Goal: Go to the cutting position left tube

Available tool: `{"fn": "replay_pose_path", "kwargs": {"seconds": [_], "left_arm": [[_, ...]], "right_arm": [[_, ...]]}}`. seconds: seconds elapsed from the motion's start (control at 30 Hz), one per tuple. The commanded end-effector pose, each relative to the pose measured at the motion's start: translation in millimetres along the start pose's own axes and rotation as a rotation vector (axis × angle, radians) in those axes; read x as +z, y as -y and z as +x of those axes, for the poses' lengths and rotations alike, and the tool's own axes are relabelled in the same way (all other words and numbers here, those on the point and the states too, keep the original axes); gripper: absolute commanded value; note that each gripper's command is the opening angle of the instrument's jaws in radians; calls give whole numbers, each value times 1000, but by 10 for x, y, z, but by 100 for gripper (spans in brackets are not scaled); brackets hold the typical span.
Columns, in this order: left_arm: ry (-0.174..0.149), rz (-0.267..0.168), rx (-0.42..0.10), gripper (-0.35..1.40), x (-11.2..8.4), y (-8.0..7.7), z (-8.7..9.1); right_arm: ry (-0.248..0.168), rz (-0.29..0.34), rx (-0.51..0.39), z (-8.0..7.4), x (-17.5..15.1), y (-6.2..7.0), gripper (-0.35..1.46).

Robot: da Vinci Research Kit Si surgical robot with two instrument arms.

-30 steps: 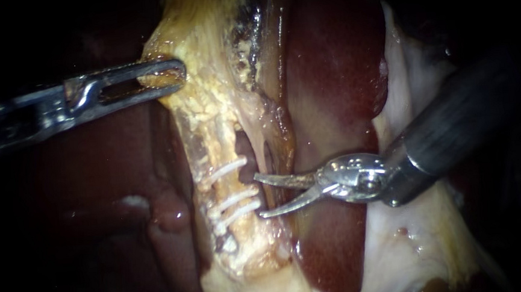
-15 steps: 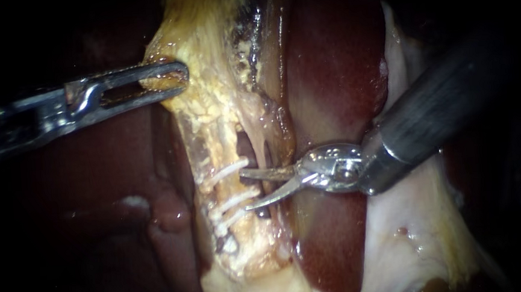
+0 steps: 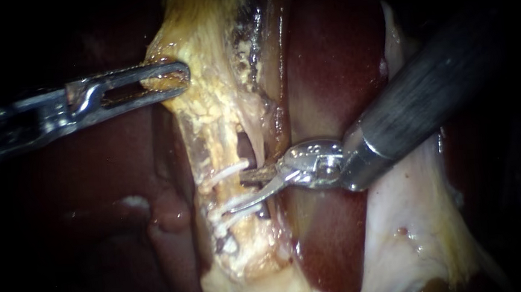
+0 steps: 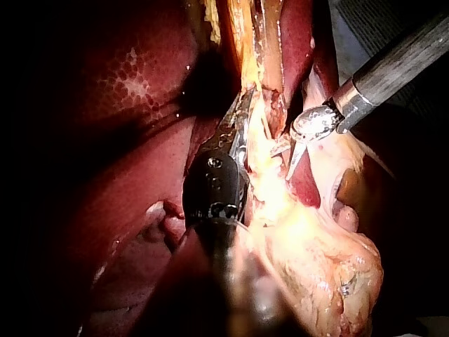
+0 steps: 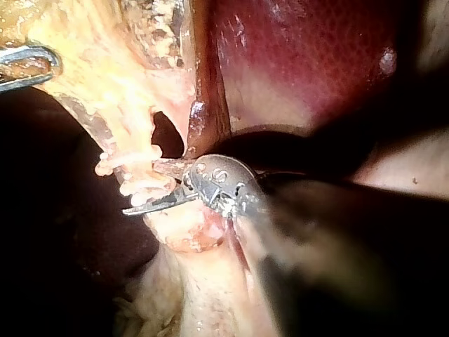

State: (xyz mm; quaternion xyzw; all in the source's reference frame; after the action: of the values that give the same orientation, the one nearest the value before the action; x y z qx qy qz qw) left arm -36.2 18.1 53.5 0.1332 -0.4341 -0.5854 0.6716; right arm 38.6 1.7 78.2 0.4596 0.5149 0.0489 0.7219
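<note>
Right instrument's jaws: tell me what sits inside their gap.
Inside the right instrument's open jaws: a stretch of the left tube between white clips. The lower jaw covers part of the lower ones; what's behind the tube is hidden.

Clips [image 3: 226,171] cross the left tube [image 3: 210,146], liver [image 3: 328,69] to its right.

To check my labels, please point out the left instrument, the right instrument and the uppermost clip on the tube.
left instrument [image 3: 179,78]: endoscope view, tip of its jaws, shut on yellow tissue [image 3: 210,110].
right instrument [image 3: 236,193]: endoscope view, gap between its open jaws' tips.
uppermost clip [image 3: 223,172]: endoscope view, middle of the white clip.
</note>
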Motion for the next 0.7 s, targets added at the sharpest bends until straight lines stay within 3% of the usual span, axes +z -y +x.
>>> {"fn": "replay_pose_path", "kwargs": {"seconds": [0.03,0.17,0.53,0.7], "left_arm": [[0,0,0,-35,1,0,0],[1,-1,0,-35,2,1,0],[1,-2,-1,-35,4,2,0],[1,-2,-1,-35,5,3,0]], "right_arm": [[-6,6,-5,2,1,0,128],[-40,38,-14,8,9,-3,126],[-56,62,-6,8,30,-13,126],[-85,88,1,10,36,-16,126]]}}
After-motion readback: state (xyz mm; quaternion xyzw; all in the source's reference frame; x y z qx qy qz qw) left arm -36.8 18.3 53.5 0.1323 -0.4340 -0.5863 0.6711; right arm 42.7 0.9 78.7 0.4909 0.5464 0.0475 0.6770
